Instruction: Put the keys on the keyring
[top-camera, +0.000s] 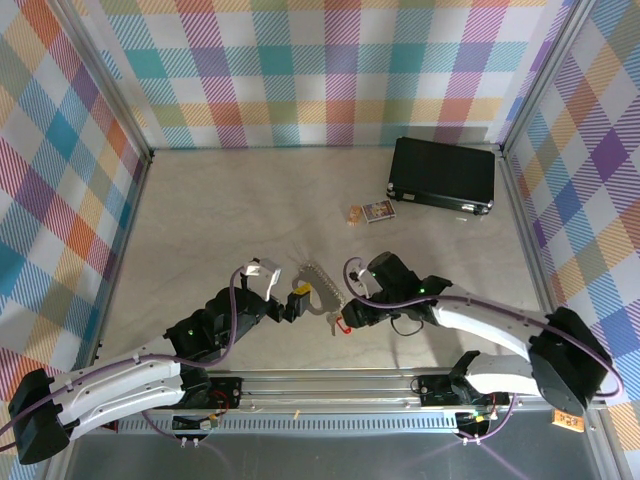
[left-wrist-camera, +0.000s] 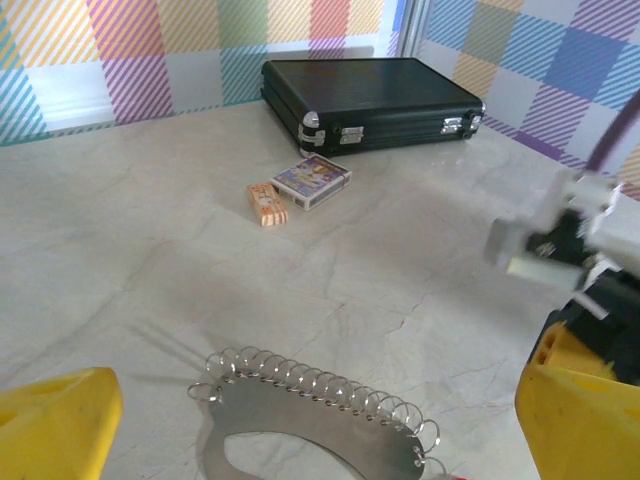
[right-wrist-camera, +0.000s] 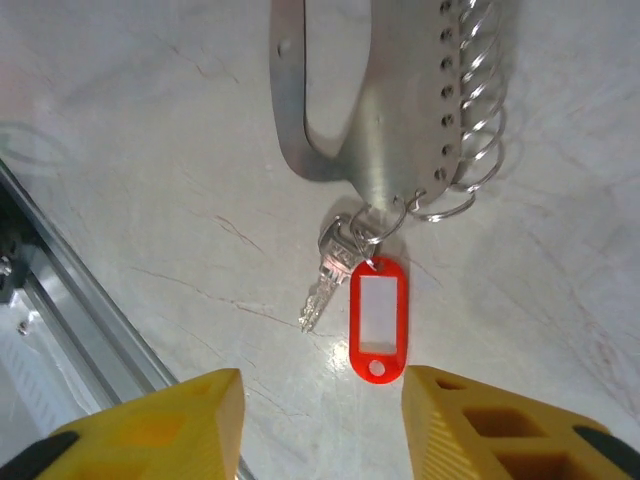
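Observation:
The keyring (top-camera: 316, 285) (left-wrist-camera: 300, 430) (right-wrist-camera: 385, 110), a silver oval plate with a row of small wire rings along one side, lies flat on the table. A small grey key (right-wrist-camera: 328, 270) with a red oval tag (right-wrist-camera: 378, 320) (top-camera: 343, 322) lies at its near end. The key's ring looks linked into a ring on the plate. My right gripper (right-wrist-camera: 320, 420) (top-camera: 352, 315) is open just short of the tag, its yellow fingers (right-wrist-camera: 190, 420) empty. My left gripper (left-wrist-camera: 318, 400) (top-camera: 298, 298) stands wide open well above the table, touching nothing.
A black case (top-camera: 443, 175) (left-wrist-camera: 370, 100) sits at the back right, with a small printed card box (top-camera: 378, 210) (left-wrist-camera: 311, 181) and an orange box (left-wrist-camera: 266, 203) in front of it. An aluminium rail (top-camera: 330, 385) (right-wrist-camera: 80, 290) runs along the near edge. Plaid walls enclose the table.

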